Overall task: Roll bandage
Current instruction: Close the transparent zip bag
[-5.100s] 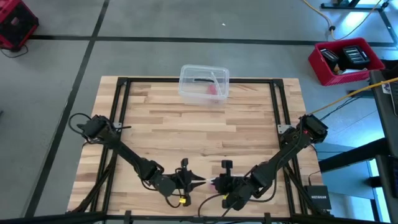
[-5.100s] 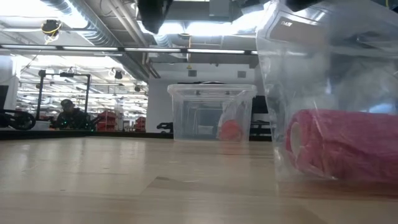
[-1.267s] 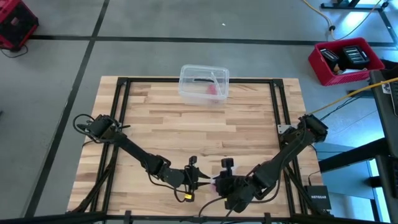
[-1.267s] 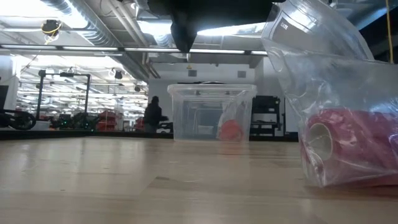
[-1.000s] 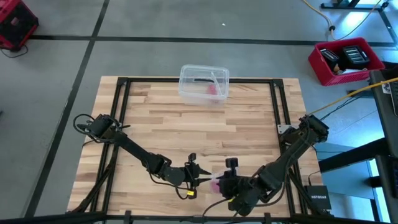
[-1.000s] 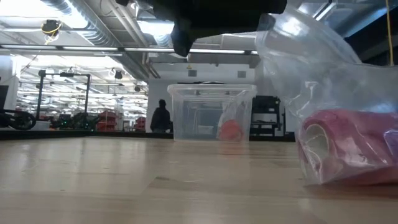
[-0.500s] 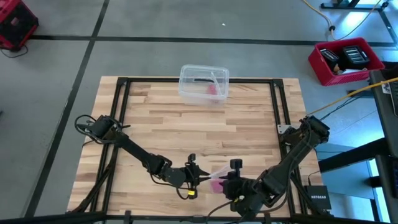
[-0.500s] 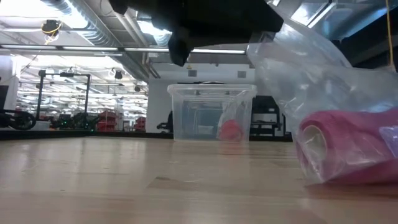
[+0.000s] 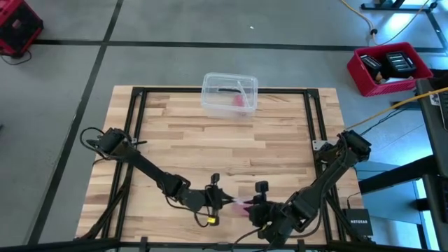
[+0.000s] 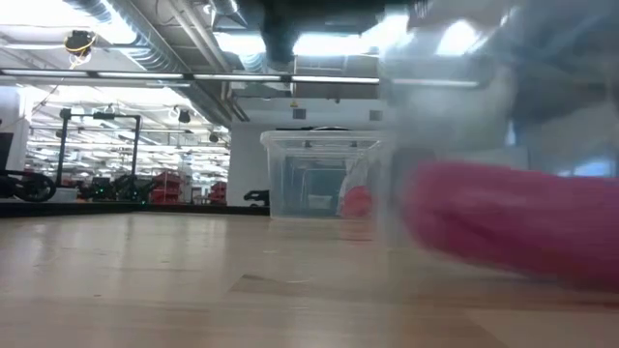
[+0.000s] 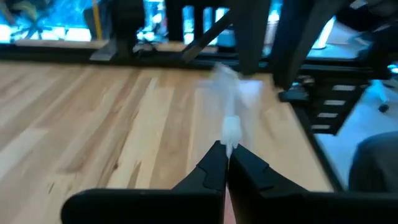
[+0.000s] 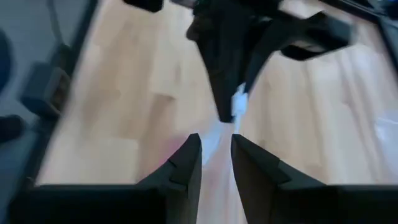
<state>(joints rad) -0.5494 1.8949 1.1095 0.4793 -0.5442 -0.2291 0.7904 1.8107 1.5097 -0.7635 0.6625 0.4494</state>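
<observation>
The pink bandage (image 10: 503, 224) is a small roll inside a clear plastic wrapper (image 9: 242, 204), near the table's front edge, between my two grippers. It shows blurred and slanting in the low view. My left gripper (image 9: 224, 201) comes level from the left and is shut on the wrapper's end. My right gripper (image 9: 253, 208) comes slanting down from the right and is part open. Whether the roll touches the table I cannot tell. My left gripper pinches a thin edge of the clear wrapper (image 11: 231, 132) between its two fingertips, coming nearly level from the table's left. The wrapper stretches away from the tips toward my right gripper. My right gripper has its two fingers apart above the pink roll (image 12: 214, 148), slanting down from the right.
A clear plastic box (image 9: 229, 93) with something pink inside stands at the table's far edge, well away from both arms. A black frame (image 9: 136, 112) runs along the table's sides. Bare wood lies between the box and the grippers.
My left gripper has taken hold of the wrapper's end. My right gripper has risen a little. The wrapped roll has swung toward the left gripper and is now slanted, blurred by its motion.
</observation>
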